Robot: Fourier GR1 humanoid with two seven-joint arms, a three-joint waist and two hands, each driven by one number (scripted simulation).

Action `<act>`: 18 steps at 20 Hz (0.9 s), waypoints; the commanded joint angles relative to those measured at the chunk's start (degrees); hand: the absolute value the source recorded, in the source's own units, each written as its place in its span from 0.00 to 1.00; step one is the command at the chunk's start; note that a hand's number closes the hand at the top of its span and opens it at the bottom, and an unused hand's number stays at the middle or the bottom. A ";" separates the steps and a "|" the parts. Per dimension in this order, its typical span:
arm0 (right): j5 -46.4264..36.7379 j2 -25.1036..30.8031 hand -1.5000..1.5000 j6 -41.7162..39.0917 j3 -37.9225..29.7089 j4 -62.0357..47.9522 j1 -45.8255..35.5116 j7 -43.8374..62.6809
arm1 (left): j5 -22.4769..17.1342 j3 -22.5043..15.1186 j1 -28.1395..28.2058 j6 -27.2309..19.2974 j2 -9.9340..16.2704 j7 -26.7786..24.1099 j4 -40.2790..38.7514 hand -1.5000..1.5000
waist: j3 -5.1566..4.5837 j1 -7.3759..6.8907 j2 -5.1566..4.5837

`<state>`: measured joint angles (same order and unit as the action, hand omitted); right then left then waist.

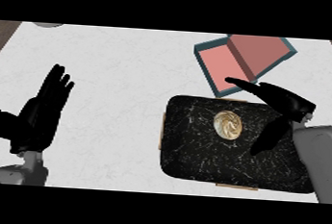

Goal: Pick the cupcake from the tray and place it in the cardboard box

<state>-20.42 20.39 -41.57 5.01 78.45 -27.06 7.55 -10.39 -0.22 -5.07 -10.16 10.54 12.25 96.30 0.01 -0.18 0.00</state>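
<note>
The cupcake [228, 125] sits mid-tray [194, 159], just left of the right hand [283, 104], whose fingers [263, 139] spread wide, apparently above it; the box [243, 61] lies toward the worktop's far edge.

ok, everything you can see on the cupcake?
The cupcake is small and round, seen from above, with a pale tan and cream swirl on top. It sits upright near the middle of the black marbled tray, slightly toward the far side. Nothing touches it; the right hand is open just right of it, thumb pointing down alongside.
</note>
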 commanded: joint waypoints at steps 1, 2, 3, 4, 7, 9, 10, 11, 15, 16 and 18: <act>-2.98 -2.00 0.00 -0.11 0.49 -0.73 -0.29 0.27 | 2.13 -0.90 -1.64 -1.11 -2.36 0.84 -0.97 0.50 | -0.01 0.04 -0.01; -4.53 -2.43 0.00 2.93 0.97 -1.92 0.80 -2.83 | 0.87 0.80 2.61 2.69 -1.25 -6.00 -4.14 0.50 | -0.01 -0.06 -0.04; -3.93 -0.87 0.00 -0.39 -0.93 -6.69 -4.31 -2.78 | 0.32 2.19 -2.90 2.09 -1.03 -3.40 -6.38 0.50 | -0.01 -0.08 -0.08; -4.21 -1.29 0.00 -0.69 -1.55 -4.83 -3.16 -2.24 | 0.90 2.18 -0.53 1.98 -1.07 -2.46 -3.65 0.50 | -0.01 -0.06 -0.02; -7.28 -3.67 0.00 2.57 1.80 -6.34 0.59 -5.77 | 1.99 0.20 0.90 0.90 -2.68 -1.44 -0.41 0.50 | 0.00 -0.13 -0.05; -3.45 -4.56 0.00 -2.73 -0.94 -1.28 -2.24 2.26 | -0.82 3.67 1.03 4.34 0.84 1.55 1.79 0.50 | -0.02 -0.01 0.04; -6.14 -3.33 0.00 -0.65 -0.35 -9.40 -5.20 -4.43 | 4.06 -0.05 -3.83 -0.90 -3.91 -0.93 -4.15 0.50 | 0.00 -0.06 -0.11; -6.91 -3.67 0.00 0.32 0.48 -3.18 0.81 -4.85 | 1.84 2.77 -3.57 1.57 -1.61 0.28 -2.87 0.50 | -0.01 0.13 -0.01; -9.24 -5.23 0.00 1.16 0.59 -4.69 1.08 -4.46 | 3.46 1.94 -3.25 0.77 -2.97 0.65 -2.32 0.50 | -0.01 0.07 0.00; -7.15 -5.46 0.00 -1.40 -1.06 -2.09 0.77 -0.88 | 1.25 2.41 1.52 3.17 -2.17 1.49 2.55 0.50 | -0.01 -0.01 0.06; -8.93 -6.62 0.00 -0.56 -0.09 -4.75 -0.43 -2.13 | 0.86 3.96 0.10 5.12 -1.29 -0.19 -1.68 0.50 | -0.01 0.00 0.01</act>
<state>-28.37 15.74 -41.81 4.77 73.25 -27.66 3.86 -8.93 2.69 -5.67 -6.85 8.73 11.58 94.46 0.00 -0.19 -0.01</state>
